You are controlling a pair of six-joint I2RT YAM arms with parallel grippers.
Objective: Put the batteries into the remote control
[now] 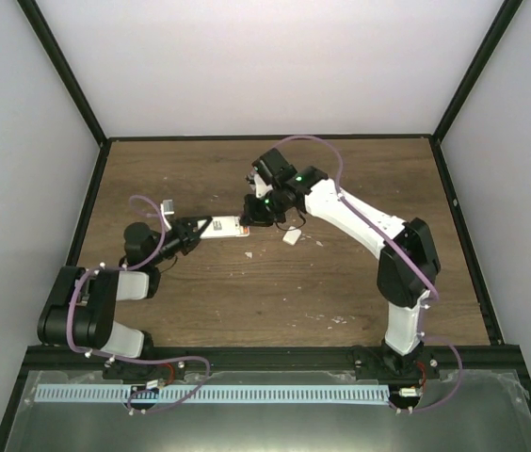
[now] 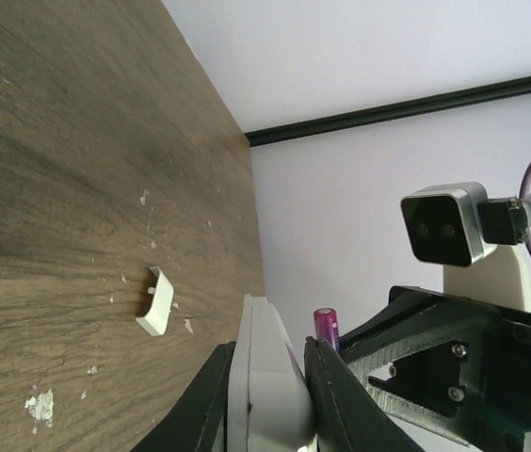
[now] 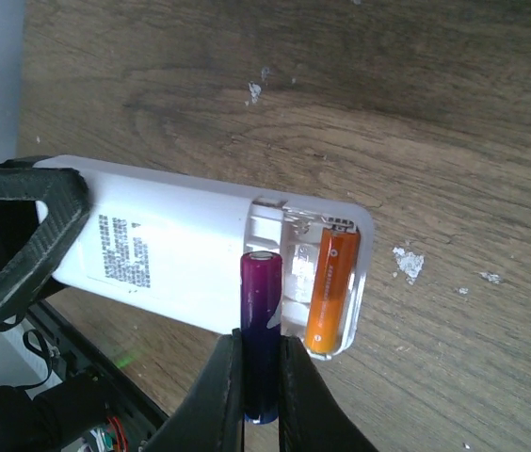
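Purple batt. [image 3: 260,292] in R pincer [image 3: 261,353] — label [image 3: 126,250] on remote [image 3: 185,268] illegible

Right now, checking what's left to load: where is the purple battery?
In the right wrist view, the purple battery is pinched in the right gripper at the empty slot of the remote control, beside the seated orange battery.
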